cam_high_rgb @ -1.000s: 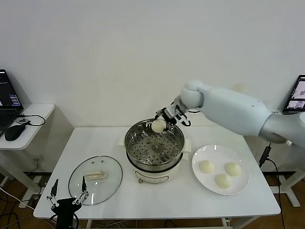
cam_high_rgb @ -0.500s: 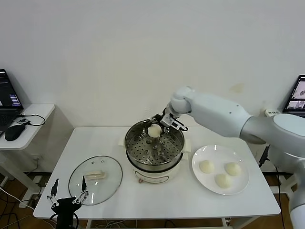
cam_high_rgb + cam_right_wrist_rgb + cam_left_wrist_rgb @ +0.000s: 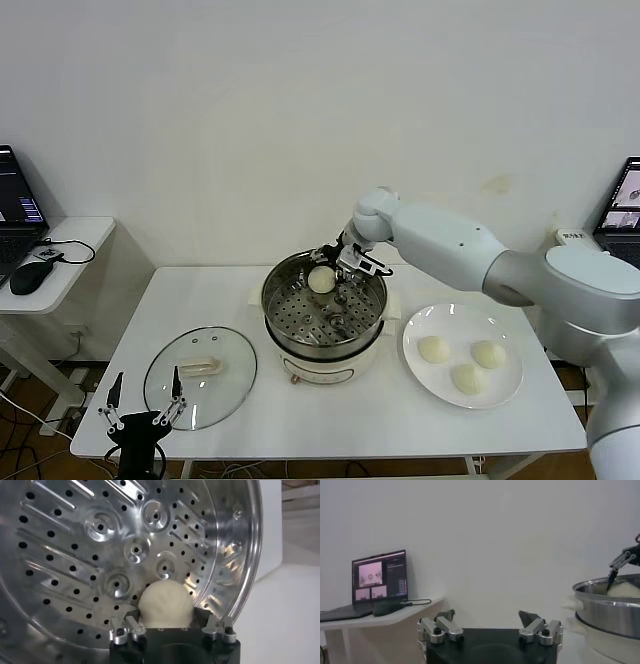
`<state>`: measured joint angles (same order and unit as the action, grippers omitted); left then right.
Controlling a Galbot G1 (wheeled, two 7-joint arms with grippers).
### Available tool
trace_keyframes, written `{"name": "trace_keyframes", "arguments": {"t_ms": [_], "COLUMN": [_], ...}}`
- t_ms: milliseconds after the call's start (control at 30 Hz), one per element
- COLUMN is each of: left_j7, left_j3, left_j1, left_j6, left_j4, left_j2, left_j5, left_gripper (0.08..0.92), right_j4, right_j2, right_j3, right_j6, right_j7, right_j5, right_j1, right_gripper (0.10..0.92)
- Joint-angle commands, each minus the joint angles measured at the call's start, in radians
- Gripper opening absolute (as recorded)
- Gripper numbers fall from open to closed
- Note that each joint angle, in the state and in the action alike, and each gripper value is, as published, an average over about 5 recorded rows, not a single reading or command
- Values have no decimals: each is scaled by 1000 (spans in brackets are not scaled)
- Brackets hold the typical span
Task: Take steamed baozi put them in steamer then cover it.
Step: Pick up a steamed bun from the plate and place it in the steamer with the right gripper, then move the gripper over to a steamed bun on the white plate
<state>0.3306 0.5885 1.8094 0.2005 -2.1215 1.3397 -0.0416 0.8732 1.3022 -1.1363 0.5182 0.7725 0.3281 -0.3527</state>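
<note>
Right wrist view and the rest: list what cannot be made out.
- Right wrist view: underside of the cream-white round bun, hidden by the right gripper; whether it rests on the steel steamer's tray is unclear.
- Head view: left gripper body cut off by the frame edge.
- Left wrist view: laptop screen too small to read.

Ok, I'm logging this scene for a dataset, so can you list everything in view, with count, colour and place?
steamed baozi: four, cream-white; one on the steamer's tray, three on the plate.
steamer: one, steel on cream base, table centre.
cover: one, clear glass, cream handle, table's left front.
plate: one, white, right of steamer.
table: one, white.
side desk: one, white, far left, with laptop and mouse.
left tool: black, open, low by table's front-left edge.
right tool: black, open around the steamer's bun.
</note>
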Motion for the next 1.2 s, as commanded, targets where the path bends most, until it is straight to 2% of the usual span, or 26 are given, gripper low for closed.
{"name": "trace_keyframes", "arguments": {"t_ms": [33,133,200,367,600,733,833,1000,1200], "left_j7": [0,0,-1,-3,-11,-12,-13,-13,-12], "left_j3": [0,3,6,8,-2,4,10,0,-6], "left_j1": [0,3,4,9,10,8,6,7,4], "left_j6": [0,-1,-2,-5,-13,-32,-41,-40,-39], "left_j4": [-2,-7,-10,-20,-36,-53,-63,-58,-48], "left_j2": [1,1,1,-2,-12,-21,-28,-37,-47], "left_j5": [1,1,1,1,-7,-17,-22,-19,-16], "left_gripper": [823,823,823,823,823,823,823,823,823], "right_j4": [-41,-7,51,293,523,660,745,821,856], "right_j2": [15,-1,-30,-166,-384,-519,-638,-821,-917], "right_j3": [9,4,-12,-54,-77,-65,-57,-45,-36], "right_j6": [34,9,-50,-369,-743,-887,-943,-943,-907], "right_j7": [-20,-11,20,152,221,220,218,227,235], "right_j5": [38,-23,-122,-398,-524,-591,-614,-599,-512], "right_j1": [10,-6,-34,-164,-283,-299,-298,-269,-155], "right_gripper": [795,819,822,823,823,823,823,823,823]}}
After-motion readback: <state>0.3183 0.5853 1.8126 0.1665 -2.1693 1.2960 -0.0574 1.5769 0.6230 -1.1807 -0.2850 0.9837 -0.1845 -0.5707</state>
